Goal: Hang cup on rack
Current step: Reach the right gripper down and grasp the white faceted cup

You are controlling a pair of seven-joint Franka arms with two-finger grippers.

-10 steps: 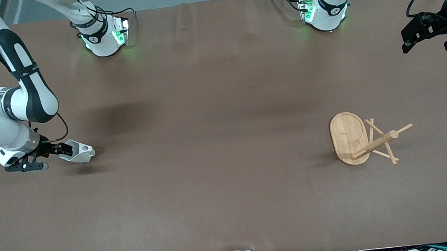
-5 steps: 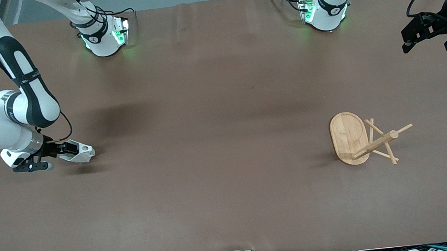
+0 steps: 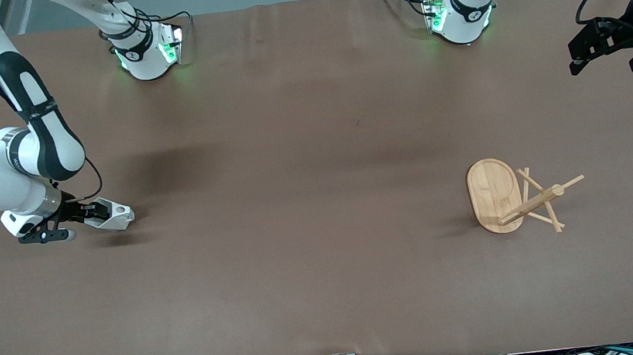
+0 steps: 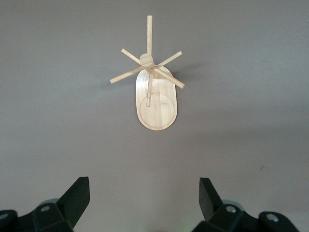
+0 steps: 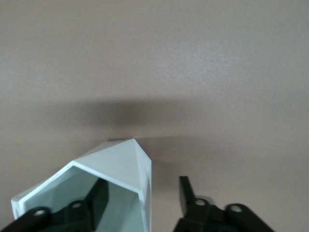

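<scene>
Since a second ago the right arm has edged closer to the cup and the right gripper has narrowed around its rim. That gripper sits low over the brown surface at the right arm's end, with the white faceted cup standing upright, mouth up toward the gripper. In the right wrist view one finger reaches inside the cup and the other stands outside its wall with a small gap, so the right gripper straddles the wall without yet pinching it. The left arm waits, its left gripper spread wide in the air over the surface edge at its own end. From the left wrist view the left gripper looks down on the bamboo mug rack. The rack stands on its oval base toward the left arm's end, well apart from the cup
</scene>
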